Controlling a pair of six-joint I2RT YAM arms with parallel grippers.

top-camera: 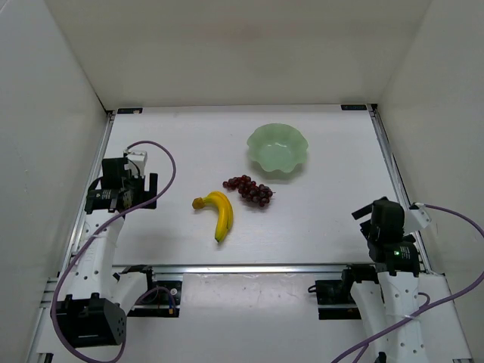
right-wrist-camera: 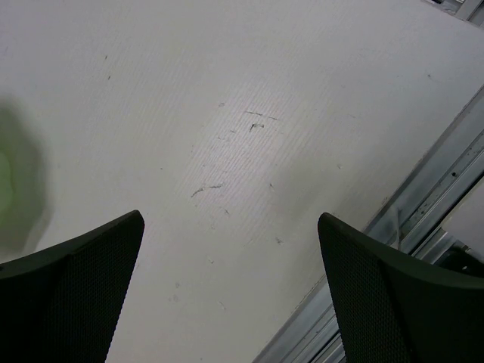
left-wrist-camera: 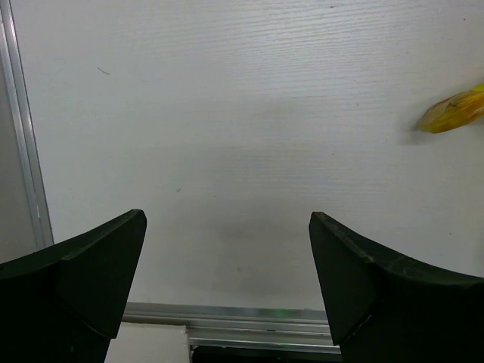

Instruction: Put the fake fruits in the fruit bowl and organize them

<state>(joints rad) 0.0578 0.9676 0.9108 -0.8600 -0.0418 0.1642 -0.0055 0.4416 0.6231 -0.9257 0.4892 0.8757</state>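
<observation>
A yellow banana with a brownish stem end lies on the white table near the middle. A cluster of dark red-purple grapes (top-camera: 249,189) lies just right of it and behind. The mint-green scalloped bowl (top-camera: 277,147) stands empty behind the grapes. My left gripper (top-camera: 140,189) is open and empty at the left side, well left of the banana. The banana's tip shows at the right edge of the left wrist view (left-wrist-camera: 454,112), far from the gripper (left-wrist-camera: 227,219). My right gripper (top-camera: 376,217) is open and empty at the near right (right-wrist-camera: 231,219). The bowl is a green blur (right-wrist-camera: 9,181) at the left edge there.
White walls enclose the table on three sides. Aluminium rails run along the table's left edge (left-wrist-camera: 21,136), near edge (top-camera: 249,268) and right edge (right-wrist-camera: 423,204). Purple cables loop from both arms (top-camera: 162,151).
</observation>
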